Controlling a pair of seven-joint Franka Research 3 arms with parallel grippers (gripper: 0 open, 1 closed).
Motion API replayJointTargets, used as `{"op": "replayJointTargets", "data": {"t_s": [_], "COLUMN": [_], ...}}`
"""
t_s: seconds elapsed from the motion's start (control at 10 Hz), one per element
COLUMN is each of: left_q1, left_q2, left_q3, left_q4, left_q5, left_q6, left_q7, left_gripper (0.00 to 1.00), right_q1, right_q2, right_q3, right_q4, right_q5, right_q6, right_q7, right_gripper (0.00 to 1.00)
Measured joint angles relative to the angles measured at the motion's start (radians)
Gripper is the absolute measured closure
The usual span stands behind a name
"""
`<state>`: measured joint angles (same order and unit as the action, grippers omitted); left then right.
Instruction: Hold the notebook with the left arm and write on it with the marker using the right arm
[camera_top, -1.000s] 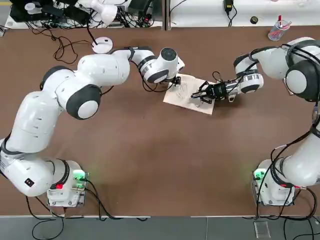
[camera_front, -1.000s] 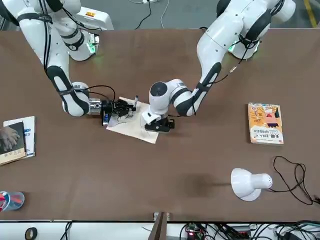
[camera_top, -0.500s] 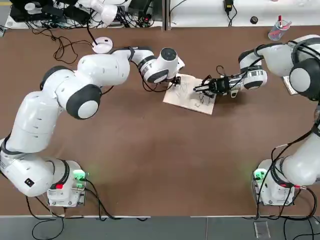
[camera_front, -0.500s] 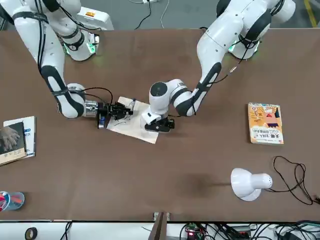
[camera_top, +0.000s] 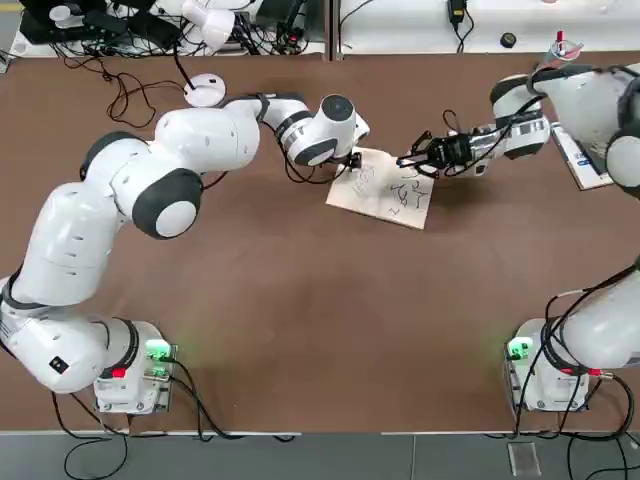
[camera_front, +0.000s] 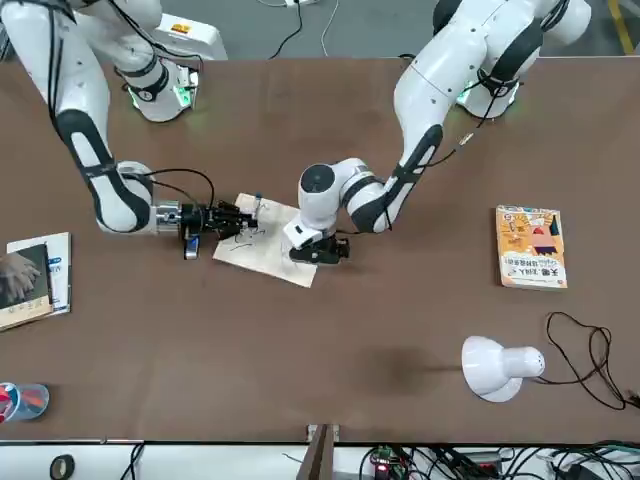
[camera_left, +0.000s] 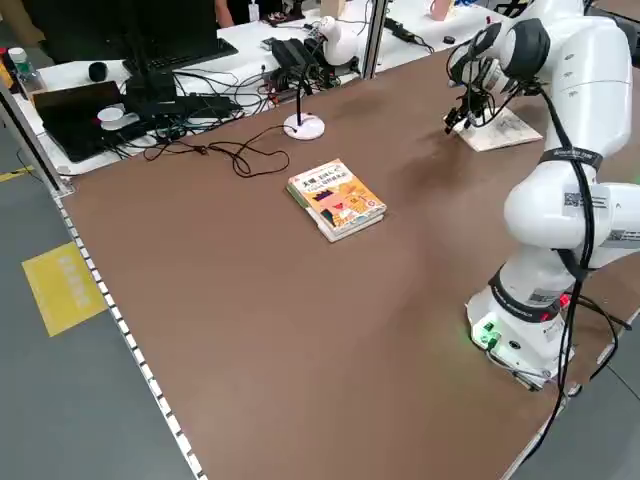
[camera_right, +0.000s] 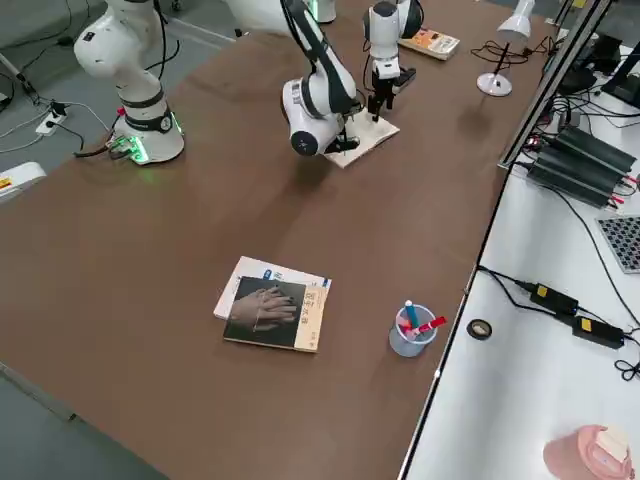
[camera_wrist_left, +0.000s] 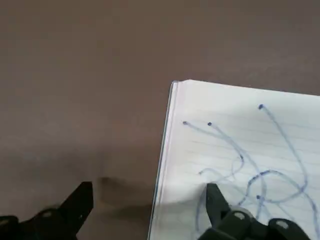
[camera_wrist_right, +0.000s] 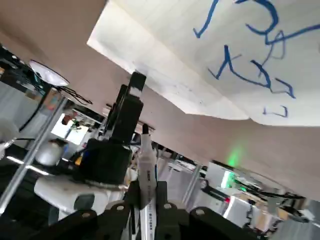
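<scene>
Two claws: left claw (camera_wrist_left: 150, 220) apart astride scribbled notebook (camera_top: 385, 190), right claw (camera_top: 412, 160) clamped on marker (camera_wrist_right: 147, 180).

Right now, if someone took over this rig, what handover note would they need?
Left gripper: open, fingers straddling the notebook edge, one pressing on the page.
Right gripper: shut on the marker, at the notebook's far right corner, tip apparently off the paper.
Notebook lies flat mid-table.
Done: blue scribbles cover the page.
Left: further strokes if wanted, then put the marker down and release the notebook.
</scene>
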<state>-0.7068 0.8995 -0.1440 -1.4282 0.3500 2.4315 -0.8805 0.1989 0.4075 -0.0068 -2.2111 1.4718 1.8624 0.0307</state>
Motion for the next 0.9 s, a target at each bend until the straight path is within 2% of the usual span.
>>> {"op": "replayJointTargets", "data": {"t_s": [0.5, 0.9], "left_q1": [0.000, 0.001], "left_q2": [0.000, 0.000], "left_q3": [0.001, 0.004], "left_q4": [0.002, 0.017], "left_q5": [0.000, 0.000], "left_q6": [0.000, 0.000], "left_q7": [0.000, 0.009], "left_gripper": [0.00, 0.00], "right_q1": [-0.133, -0.194], "right_q2": [-0.100, -0.122], "right_q3": [-0.003, -0.001], "right_q4": [0.030, 0.093], "right_q5": [-0.491, -0.782], "right_q6": [-0.015, -0.014], "right_q7": [-0.073, -0.180], "right_gripper": [0.83, 0.83]}}
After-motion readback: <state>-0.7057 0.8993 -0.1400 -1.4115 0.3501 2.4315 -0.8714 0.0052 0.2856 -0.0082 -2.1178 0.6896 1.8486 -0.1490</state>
